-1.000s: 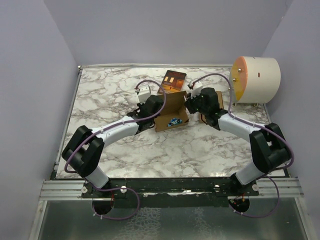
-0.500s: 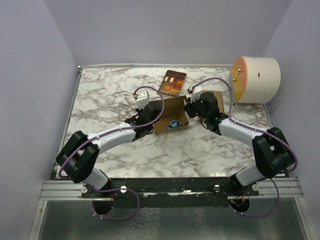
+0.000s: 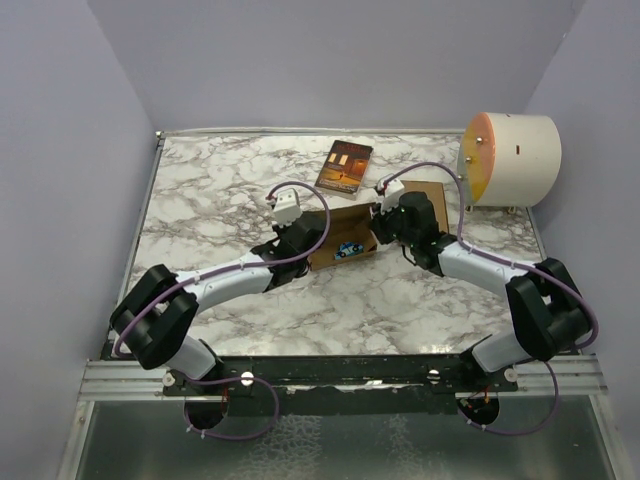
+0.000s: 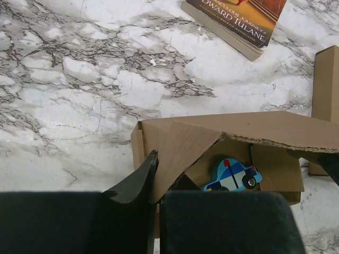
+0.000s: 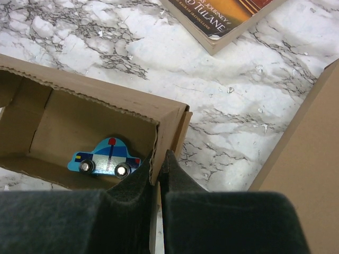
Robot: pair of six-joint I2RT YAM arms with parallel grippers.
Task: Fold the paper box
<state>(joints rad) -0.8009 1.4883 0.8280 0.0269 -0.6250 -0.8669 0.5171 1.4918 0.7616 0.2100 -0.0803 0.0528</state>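
Right wrist view: right gripper (image 5: 159, 174) pinches the end wall of the paper box (image 5: 90, 119); left gripper (image 4: 159, 185) pinches the opposite flap. Box lies between both grippers, near the book (image 5: 233, 16). Cardboard is probably light, thin and easily creased; hold wall edges close to fold lines.

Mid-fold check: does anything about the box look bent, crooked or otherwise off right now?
Yes. On the paper box, the end flap pinched by the left tool is creased and slants inward rather than standing square. A blue toy police car sits inside the open box.
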